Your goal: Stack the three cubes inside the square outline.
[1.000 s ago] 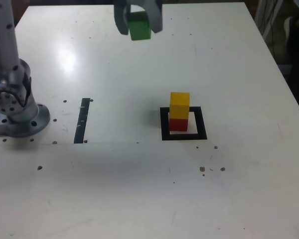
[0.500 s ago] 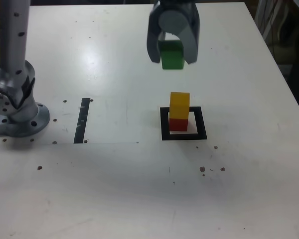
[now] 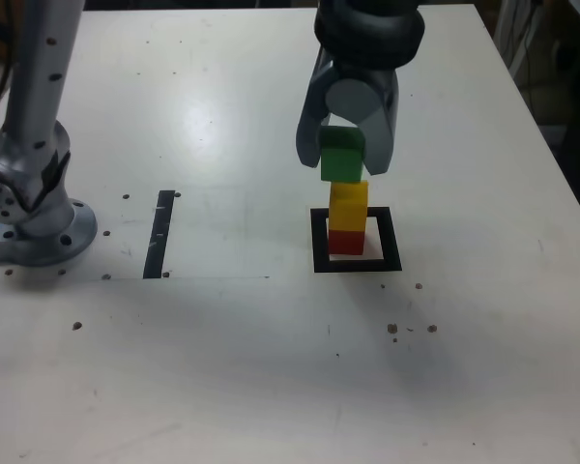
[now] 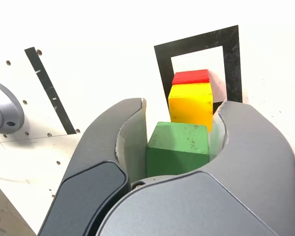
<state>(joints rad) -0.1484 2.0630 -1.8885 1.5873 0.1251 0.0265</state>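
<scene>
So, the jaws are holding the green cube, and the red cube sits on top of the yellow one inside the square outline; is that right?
Not quite: the exterior view shows the yellow cube on top of the red cube, inside the square outline. The jaws are indeed holding the green cube.

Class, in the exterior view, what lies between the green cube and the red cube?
The yellow cube lies between the green cube and the red cube there.

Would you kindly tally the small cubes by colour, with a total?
Red cube: 1
Yellow cube: 1
Green cube: 1
Total: 3
</scene>
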